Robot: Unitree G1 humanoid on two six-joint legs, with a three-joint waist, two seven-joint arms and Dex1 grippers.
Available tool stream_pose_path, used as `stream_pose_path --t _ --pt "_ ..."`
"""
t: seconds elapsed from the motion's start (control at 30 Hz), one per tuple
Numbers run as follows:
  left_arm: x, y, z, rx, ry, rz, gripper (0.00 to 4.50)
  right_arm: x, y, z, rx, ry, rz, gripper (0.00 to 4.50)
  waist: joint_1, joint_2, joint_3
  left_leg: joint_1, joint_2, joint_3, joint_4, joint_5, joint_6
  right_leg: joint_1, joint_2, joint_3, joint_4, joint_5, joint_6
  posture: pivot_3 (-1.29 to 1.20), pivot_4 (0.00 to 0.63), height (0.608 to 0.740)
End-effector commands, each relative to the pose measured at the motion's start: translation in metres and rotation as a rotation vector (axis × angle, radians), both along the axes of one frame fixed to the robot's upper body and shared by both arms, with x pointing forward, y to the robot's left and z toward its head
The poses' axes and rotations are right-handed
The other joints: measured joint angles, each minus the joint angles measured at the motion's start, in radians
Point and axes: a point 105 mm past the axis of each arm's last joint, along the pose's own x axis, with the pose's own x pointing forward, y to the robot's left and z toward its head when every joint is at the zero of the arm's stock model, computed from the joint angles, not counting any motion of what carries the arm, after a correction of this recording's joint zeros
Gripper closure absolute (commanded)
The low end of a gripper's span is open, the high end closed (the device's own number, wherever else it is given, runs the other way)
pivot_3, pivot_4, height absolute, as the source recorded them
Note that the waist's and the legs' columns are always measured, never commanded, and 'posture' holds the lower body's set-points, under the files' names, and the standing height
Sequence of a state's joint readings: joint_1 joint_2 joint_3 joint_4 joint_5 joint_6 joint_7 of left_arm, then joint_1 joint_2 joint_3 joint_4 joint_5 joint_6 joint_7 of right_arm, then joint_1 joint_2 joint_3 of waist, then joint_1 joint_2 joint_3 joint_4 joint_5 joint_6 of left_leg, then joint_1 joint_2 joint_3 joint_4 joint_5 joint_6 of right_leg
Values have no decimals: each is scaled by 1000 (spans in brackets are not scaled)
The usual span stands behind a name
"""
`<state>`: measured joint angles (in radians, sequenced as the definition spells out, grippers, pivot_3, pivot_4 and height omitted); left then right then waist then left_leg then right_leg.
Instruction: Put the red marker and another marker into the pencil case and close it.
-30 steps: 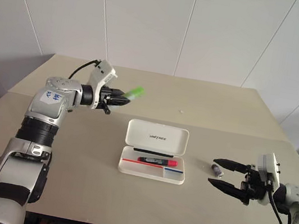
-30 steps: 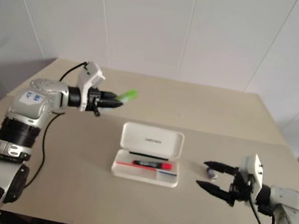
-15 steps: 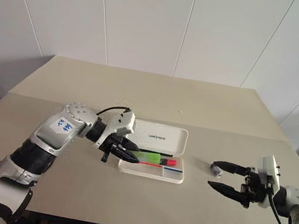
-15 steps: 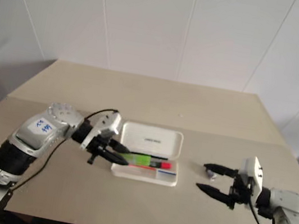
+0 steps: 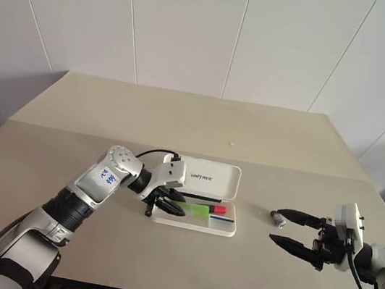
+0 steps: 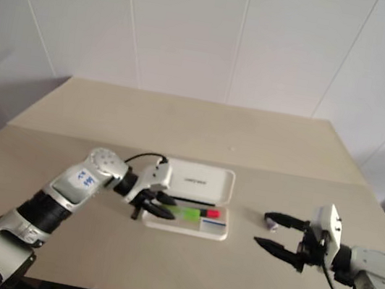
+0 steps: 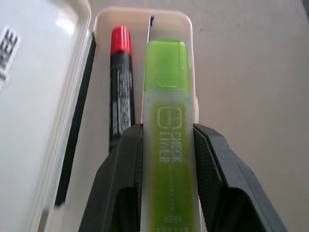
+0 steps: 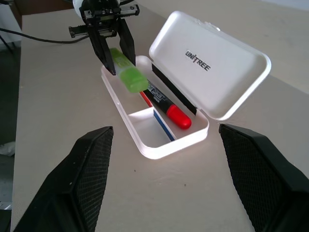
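Observation:
The white pencil case [image 5: 209, 179] lies open at mid-table with its lid tipped back. The red marker [image 5: 220, 210] rests in the tray along the hinge side, red cap to the right. My left gripper [image 5: 172, 204] is shut on the light green marker [image 7: 169, 135] and holds it low over the tray's left part, alongside the red marker [image 7: 120, 87]. Whether the green marker touches the tray floor, I cannot tell. My right gripper [image 5: 274, 225] stands open to the right of the case, holding nothing.
A small dark-silver object [image 5: 277, 217] lies on the table by the right gripper's upper finger. A thin red strip and a blue strip lie in the tray [image 8: 145, 145]. The beige table [image 5: 181, 121] stretches back to a white panelled wall.
My left arm has come down and to the right, bringing the green marker from above the far left of the table to the case's tray. The right arm has kept still.

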<state>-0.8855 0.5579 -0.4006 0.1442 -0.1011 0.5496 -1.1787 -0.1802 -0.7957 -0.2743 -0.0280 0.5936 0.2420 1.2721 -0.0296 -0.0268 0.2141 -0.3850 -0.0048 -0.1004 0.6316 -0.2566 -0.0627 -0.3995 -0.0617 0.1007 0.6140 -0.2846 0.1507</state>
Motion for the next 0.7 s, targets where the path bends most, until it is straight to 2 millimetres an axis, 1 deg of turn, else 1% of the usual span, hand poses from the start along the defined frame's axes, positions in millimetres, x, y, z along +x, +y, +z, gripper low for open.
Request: stream_pose_path --t 0.03,0.2,0.53,0.7 --pt "0 -3 5 1 -39 -17 3422 -4 -1 12 -5 -47 -5 0 0 0 0 0 0 0 0 0 0 0 0 0 0 0 0 0 150 740" --pt "-2 0 -1 23 -25 -20 3422 -5 -2 11 -5 -46 -12 0 1 0 0 0 0 0 1 0 0 0 0 0 0 0 0 0 150 740" --pt "2 1 -6 31 -19 -13 3422 -7 -3 10 -6 -43 -23 0 1 0 0 0 0 0 0 0 0 0 0 0 0 0 0 0 150 740" --pt "0 2 -6 33 -13 -18 3422 -7 -4 10 -9 -41 -28 0 1 0 0 0 0 0 0 0 0 0 0 0 0 0 0 0 150 740"
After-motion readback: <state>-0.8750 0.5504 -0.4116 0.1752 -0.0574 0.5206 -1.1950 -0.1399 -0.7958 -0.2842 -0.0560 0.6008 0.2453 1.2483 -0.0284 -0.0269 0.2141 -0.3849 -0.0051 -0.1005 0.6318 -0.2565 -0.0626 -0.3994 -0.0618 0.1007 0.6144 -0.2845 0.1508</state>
